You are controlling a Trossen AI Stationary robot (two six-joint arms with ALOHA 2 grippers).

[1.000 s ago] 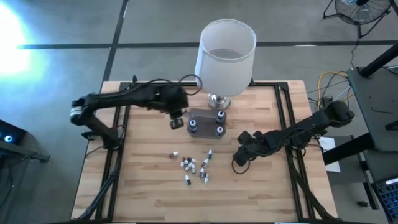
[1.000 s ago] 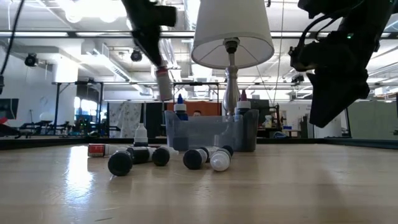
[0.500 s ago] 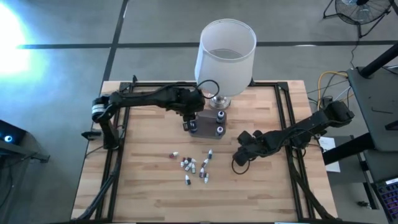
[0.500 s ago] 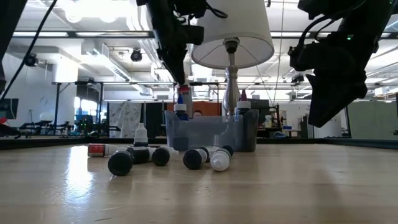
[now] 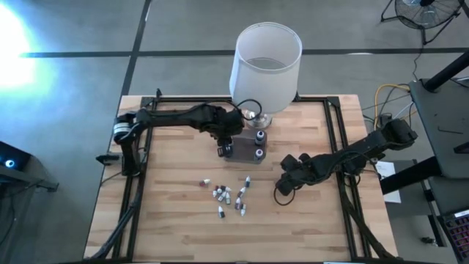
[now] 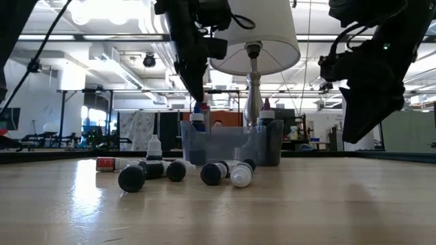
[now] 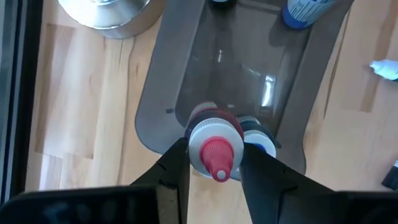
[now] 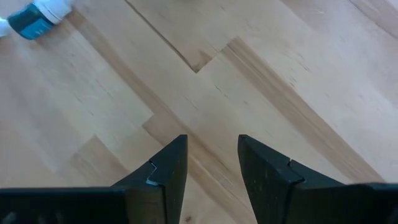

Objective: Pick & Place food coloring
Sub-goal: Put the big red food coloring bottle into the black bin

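Observation:
My left gripper (image 7: 216,177) is shut on a food coloring bottle (image 7: 214,142) with a white collar and a red tip. It stands over the left end of the clear tub (image 5: 245,144), next to a blue-capped bottle (image 7: 256,135) that stands inside. Two more bottles (image 5: 259,144) stand at the tub's right end. Several loose bottles (image 5: 229,196) lie on the wood nearer the front edge. My right gripper (image 8: 211,165) hovers open over bare wood to their right, with nothing between its fingers. My left gripper pinches the bottle's white collar (image 7: 198,140) between its two fingers, which slant down from above. The bottle stands upright in the hold with its red tip (image 7: 217,163) pointing up toward the wrist. Its lower end is hidden, so I cannot tell whether it touches the tub.
A big lamp (image 5: 265,62) with a white shade stands just behind the tub, its metal foot (image 7: 109,15) close to my left gripper. One blue bottle (image 8: 34,18) lies ahead of my right gripper. Black rails (image 5: 341,147) run along the table's sides.
My left gripper has carried the red-tipped bottle toward the table's right and downward. It started in the air left of the tub and is now low over the tub's left end. The bottle has stayed upright in the hold.

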